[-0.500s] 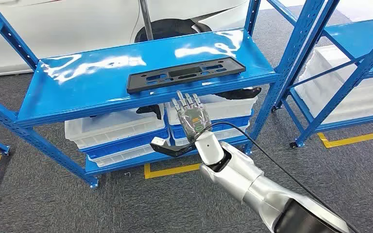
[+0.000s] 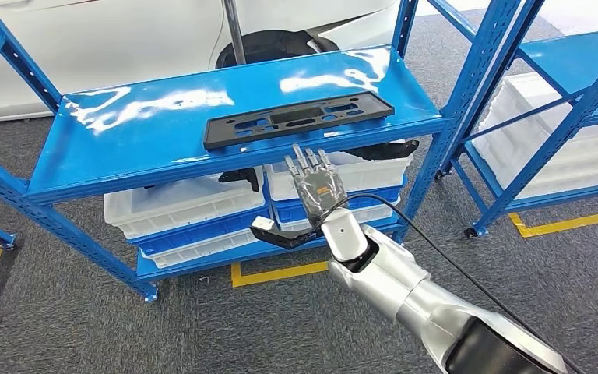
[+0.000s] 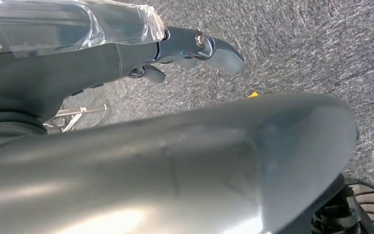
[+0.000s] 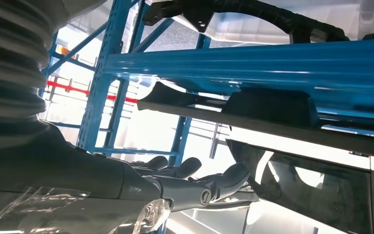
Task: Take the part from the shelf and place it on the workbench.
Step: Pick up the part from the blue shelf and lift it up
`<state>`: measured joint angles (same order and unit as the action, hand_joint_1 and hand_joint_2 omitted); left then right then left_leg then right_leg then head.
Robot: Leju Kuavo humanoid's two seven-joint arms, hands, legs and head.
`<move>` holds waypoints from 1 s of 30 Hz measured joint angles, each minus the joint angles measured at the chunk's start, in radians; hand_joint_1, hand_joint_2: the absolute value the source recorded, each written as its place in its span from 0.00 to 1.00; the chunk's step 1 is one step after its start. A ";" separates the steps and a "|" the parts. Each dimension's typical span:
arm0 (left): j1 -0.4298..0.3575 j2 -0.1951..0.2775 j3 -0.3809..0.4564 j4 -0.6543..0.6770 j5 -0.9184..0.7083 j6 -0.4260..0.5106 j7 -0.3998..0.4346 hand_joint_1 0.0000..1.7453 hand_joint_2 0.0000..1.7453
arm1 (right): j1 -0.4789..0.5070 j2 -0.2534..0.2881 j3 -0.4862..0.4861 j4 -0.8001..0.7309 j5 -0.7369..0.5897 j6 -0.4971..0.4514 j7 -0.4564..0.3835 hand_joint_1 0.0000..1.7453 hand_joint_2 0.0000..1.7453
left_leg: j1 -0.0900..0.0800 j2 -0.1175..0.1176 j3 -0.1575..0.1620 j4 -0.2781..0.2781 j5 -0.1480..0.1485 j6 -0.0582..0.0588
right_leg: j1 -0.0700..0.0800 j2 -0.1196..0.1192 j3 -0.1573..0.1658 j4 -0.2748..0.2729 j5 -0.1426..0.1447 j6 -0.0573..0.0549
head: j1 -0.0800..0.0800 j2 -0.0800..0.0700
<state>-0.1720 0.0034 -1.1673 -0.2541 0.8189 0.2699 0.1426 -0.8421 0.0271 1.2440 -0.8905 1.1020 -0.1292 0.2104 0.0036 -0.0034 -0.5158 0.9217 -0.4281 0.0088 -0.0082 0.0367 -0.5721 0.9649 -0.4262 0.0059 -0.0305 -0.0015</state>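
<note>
The right hand (image 2: 318, 187) is nearest, raised in front of the blue shelf (image 2: 124, 144) with its fingers (image 2: 305, 162) straight, slightly apart and holding nothing; the fingertips sit just below the front lip of the top board. The left hand (image 3: 195, 46) hangs over grey carpet, and whether its fingers are closed I cannot tell. Just beyond the right fingertips lies the part (image 2: 299, 118), a flat black panel on the top board, close to the front edge. Its long axis runs side to side along that edge, the right end slightly farther back, broad face up. The risks as I judge them: the fingers may strike the lip instead of clearing it, or catch the panel off its middle, so the long piece tips, swings or slides off the glossy board toward the white bins (image 2: 179, 210) below
</note>
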 joint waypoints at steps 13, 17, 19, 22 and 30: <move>-0.001 -0.001 -0.003 0.000 -0.021 -0.004 -0.004 0.00 0.00 | -0.001 0.000 0.000 0.010 -0.003 -0.007 -0.008 0.00 1.00 | -0.002 0.000 -0.003 0.006 -0.003 0.006 | -0.007 0.000 0.000 -0.003 0.003 0.005 | 0.000 0.000; -0.005 -0.006 -0.005 0.000 -0.030 0.001 -0.004 0.00 0.00 | -0.005 0.005 -0.002 0.011 -0.005 -0.008 -0.008 0.00 1.00 | 0.006 0.008 0.022 -0.038 0.018 0.025 | -0.002 -0.005 -0.002 0.002 -0.004 0.019 | 0.001 0.000; -0.007 -0.009 -0.005 0.000 -0.032 0.003 -0.005 0.00 0.00 | -0.010 0.005 -0.002 0.011 -0.007 -0.008 -0.008 0.00 1.00 | 0.015 0.013 0.038 -0.058 0.025 0.026 | -0.003 -0.016 -0.049 0.097 -0.048 0.028 | 0.003 0.000; -0.006 -0.011 -0.006 0.000 -0.032 0.004 -0.005 0.00 0.00 | -0.007 0.004 -0.002 0.015 -0.010 -0.008 -0.008 0.00 1.00 | 0.028 0.015 0.044 -0.057 0.017 0.018 | -0.017 -0.022 -0.149 0.260 -0.088 0.048 | 0.003 0.000; -0.004 -0.010 -0.006 0.004 -0.031 0.004 -0.014 0.00 0.00 | -0.010 0.010 -0.002 0.020 -0.011 -0.011 -0.011 0.00 1.00 | 0.057 0.014 0.058 -0.011 -0.051 -0.051 | -0.042 -0.027 -0.067 0.039 0.024 0.048 | 0.005 0.000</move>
<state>-0.1757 -0.0071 -1.1734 -0.2499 0.7881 0.2739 0.1288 -0.8522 0.0366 1.2425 -0.8707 1.0911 -0.1400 0.1990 0.0610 0.0107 -0.4581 0.9111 -0.4790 -0.0418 -0.0499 0.0095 -0.6387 1.0039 -0.4022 0.0541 -0.0255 -0.0014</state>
